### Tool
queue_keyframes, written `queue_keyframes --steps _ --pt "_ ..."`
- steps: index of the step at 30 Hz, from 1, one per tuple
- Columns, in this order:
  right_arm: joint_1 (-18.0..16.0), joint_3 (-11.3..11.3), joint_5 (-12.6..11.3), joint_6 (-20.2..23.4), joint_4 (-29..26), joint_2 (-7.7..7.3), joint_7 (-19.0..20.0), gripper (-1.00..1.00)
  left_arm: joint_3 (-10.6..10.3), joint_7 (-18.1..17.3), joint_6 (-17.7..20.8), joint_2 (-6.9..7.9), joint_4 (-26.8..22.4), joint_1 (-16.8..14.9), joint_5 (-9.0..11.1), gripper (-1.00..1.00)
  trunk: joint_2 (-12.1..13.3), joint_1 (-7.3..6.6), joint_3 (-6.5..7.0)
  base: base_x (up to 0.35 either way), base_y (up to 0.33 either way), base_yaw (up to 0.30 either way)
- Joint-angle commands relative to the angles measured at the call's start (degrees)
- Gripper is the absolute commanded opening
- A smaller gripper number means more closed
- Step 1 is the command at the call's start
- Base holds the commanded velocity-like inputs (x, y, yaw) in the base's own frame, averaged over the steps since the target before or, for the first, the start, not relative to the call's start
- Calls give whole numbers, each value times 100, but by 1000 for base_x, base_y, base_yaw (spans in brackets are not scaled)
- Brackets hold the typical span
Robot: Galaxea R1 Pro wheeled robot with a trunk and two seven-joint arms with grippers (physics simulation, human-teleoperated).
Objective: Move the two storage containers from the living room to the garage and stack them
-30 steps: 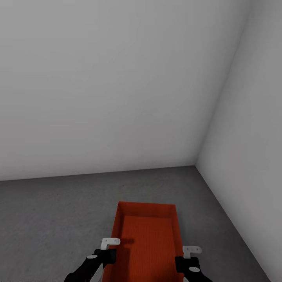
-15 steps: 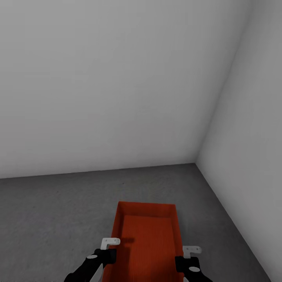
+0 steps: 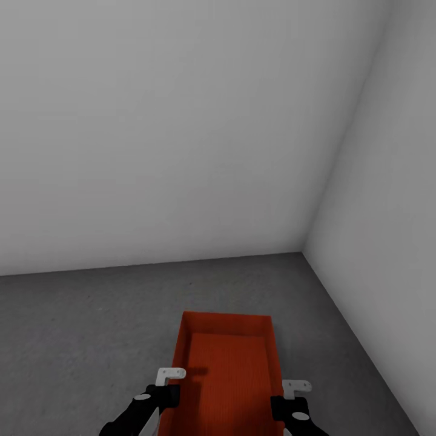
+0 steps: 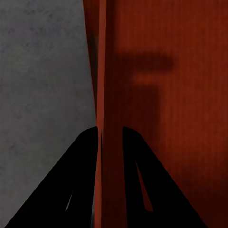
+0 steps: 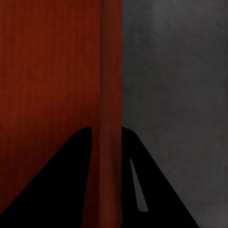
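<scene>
One orange-red open-top storage container (image 3: 227, 369) sits low in the head view, its long side running away from me over the dark grey garage floor (image 3: 91, 327). My left gripper (image 3: 168, 396) is shut on the container's left wall (image 4: 105, 71), one finger on each side of it (image 4: 110, 130). In the same way, my right gripper (image 3: 284, 407) is shut on the right wall (image 5: 111, 61), clamping it (image 5: 107, 129). I cannot tell whether the bin touches the floor. The other container is out of view.
A plain white-grey wall (image 3: 181, 133) stands ahead. A second wall (image 3: 387, 242) meets it in a corner at the right, close to the container's right side. Rough grey floor stretches ahead and to the left.
</scene>
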Motion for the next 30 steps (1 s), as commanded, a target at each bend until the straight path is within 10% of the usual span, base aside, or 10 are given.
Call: queue_keyframes --steps 1,30 --pt "-3 22 -28 -20 44 -91 -60 -100 73 87 39 8 -19 -4 -86 -100 -3 0 -7 0 0 0" --pt "-3 20 -28 -21 44 -91 -60 -100 70 87 42 7 -23 -4 -86 -100 -3 0 -251 0 0 0"
